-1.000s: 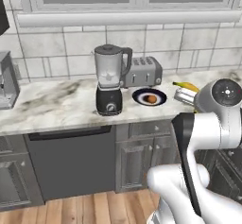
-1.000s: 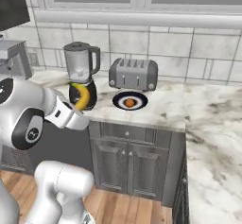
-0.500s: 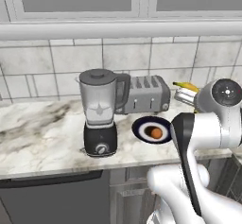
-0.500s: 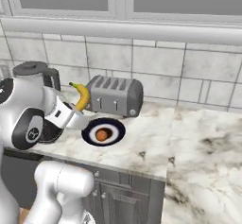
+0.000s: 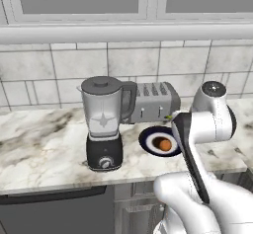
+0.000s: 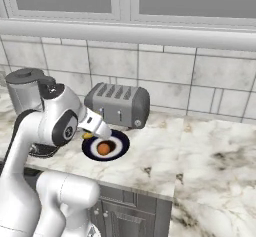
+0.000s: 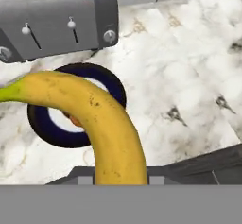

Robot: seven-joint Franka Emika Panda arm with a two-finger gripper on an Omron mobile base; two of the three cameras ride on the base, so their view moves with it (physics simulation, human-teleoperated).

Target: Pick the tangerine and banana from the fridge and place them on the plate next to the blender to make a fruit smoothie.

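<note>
My gripper (image 6: 94, 131) is shut on the yellow banana (image 7: 105, 124) and holds it low over the near left part of the plate (image 6: 119, 142). The dark plate (image 5: 147, 137) lies on the counter between the blender (image 5: 104, 123) and my arm, in front of the toaster. The tangerine (image 5: 165, 144) rests on the plate (image 7: 43, 127); in the hand view the banana covers most of the tangerine (image 7: 74, 121). A bit of banana (image 6: 88, 136) peeks out under my hand. The fridge is out of view.
A silver four-slot toaster (image 5: 154, 101) stands against the tiled wall right behind the plate. The marble counter (image 6: 200, 156) stretches on to the right of the plate. Its front edge (image 7: 198, 164) runs just below my hand, with grey cabinets underneath.
The base has driven closer to the counter, so blender, toaster and plate loom larger. My hand has carried the banana down from chest height to just over the plate.
</note>
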